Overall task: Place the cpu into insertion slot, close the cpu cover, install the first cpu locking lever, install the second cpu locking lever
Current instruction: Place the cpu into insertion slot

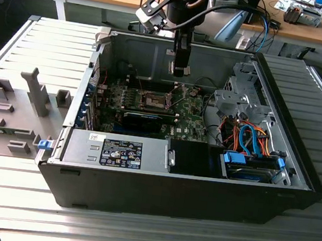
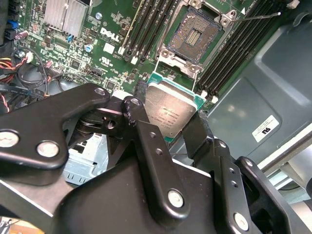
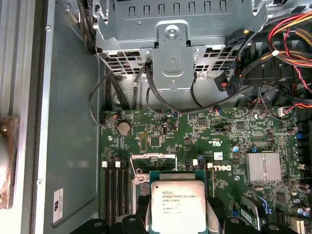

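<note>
The tool [image 2: 165, 118] pinches the cpu [image 2: 171, 105] by its edges, held beside the uncovered insertion slot [image 2: 195, 36].

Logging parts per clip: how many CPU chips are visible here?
1. The cpu is gripped in the hand, held above the green board and apart from the insertion slot, whose centre is bare. Another could be hidden beneath the hand.

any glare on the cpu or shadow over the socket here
Second wrist view: the cpu top shows a soft sheen, not washed out, and the insertion slot is evenly lit. First wrist view: the cpu is evenly lit. Exterior view: the slot sits shaded inside the case, and the table front glares.
</note>
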`<control>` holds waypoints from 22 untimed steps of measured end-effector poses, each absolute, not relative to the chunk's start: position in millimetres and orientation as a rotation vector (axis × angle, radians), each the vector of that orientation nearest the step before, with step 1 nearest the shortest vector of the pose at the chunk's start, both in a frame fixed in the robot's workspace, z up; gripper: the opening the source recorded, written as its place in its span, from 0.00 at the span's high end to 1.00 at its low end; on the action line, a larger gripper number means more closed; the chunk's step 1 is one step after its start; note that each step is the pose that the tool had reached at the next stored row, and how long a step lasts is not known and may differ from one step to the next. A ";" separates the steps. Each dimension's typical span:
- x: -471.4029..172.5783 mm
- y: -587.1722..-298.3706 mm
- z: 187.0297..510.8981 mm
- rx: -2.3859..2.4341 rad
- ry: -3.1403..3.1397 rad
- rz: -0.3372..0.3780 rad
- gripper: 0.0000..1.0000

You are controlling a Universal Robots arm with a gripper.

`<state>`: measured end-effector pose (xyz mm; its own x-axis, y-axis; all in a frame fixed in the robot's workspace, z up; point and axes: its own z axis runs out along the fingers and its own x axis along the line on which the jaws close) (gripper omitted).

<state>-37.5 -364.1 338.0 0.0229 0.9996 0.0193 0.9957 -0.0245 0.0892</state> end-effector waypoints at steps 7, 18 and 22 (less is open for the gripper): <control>-37.4 -364.1 338.0 2.219 2.149 0.118 0.45; -37.5 -364.1 336.4 2.225 2.142 0.117 0.45; -37.5 -364.1 335.7 2.225 2.142 0.117 0.45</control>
